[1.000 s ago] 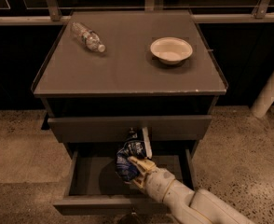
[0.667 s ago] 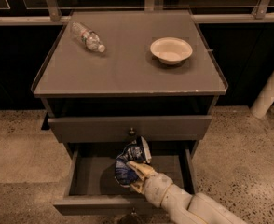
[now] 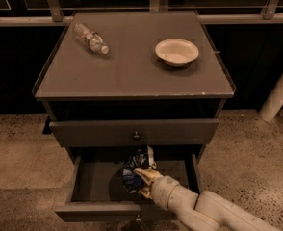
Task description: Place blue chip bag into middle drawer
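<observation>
The blue chip bag point(image 3: 135, 169), crumpled dark-blue foil with white patches, hangs inside the open middle drawer point(image 3: 93, 184), near the drawer's middle and close to its floor. My gripper point(image 3: 142, 181) comes in from the lower right on a white arm and is shut on the bag's lower right part. The drawer is pulled out below the closed top drawer with its small knob point(image 3: 136, 136).
A clear plastic water bottle point(image 3: 90, 37) lies on the cabinet top at the back left. A white bowl point(image 3: 176, 51) stands at the back right. A white post point(image 3: 280, 93) stands to the right. Speckled floor surrounds the cabinet.
My gripper has carried the bag a little lower into the drawer. Nothing else has moved.
</observation>
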